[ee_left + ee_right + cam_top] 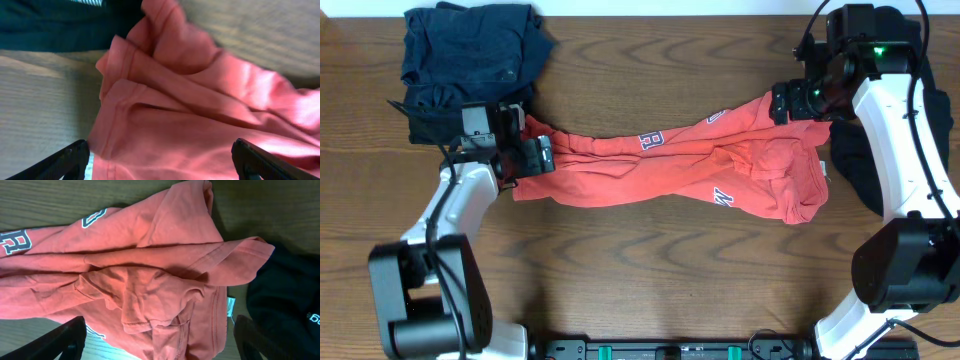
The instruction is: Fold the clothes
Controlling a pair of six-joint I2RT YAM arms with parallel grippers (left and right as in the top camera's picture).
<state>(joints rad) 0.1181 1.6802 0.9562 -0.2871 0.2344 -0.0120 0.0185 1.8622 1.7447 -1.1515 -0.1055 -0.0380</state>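
The coral-red T-shirt lies bunched in a long, twisted band across the middle of the wooden table, running from about 9 o'clock toward 3 o'clock in the overhead view. Part of its white-and-navy lettering shows near the upper edge of the band. The left gripper sits at the shirt's 9 o'clock end with its fingers spread wide; the left wrist view shows the hemmed folds below and between the two fingertips, with neither tip pressing the cloth. The right gripper hovers over the shirt's 2 o'clock corner, its jaws also wide apart and holding nothing (the right wrist view shows the fabric lying slack beneath them). A dark navy garment is heaped at 10 o'clock, touching the shirt's left end. A black garment with a small pale logo lies at 3 o'clock, just beside the shirt's right edge
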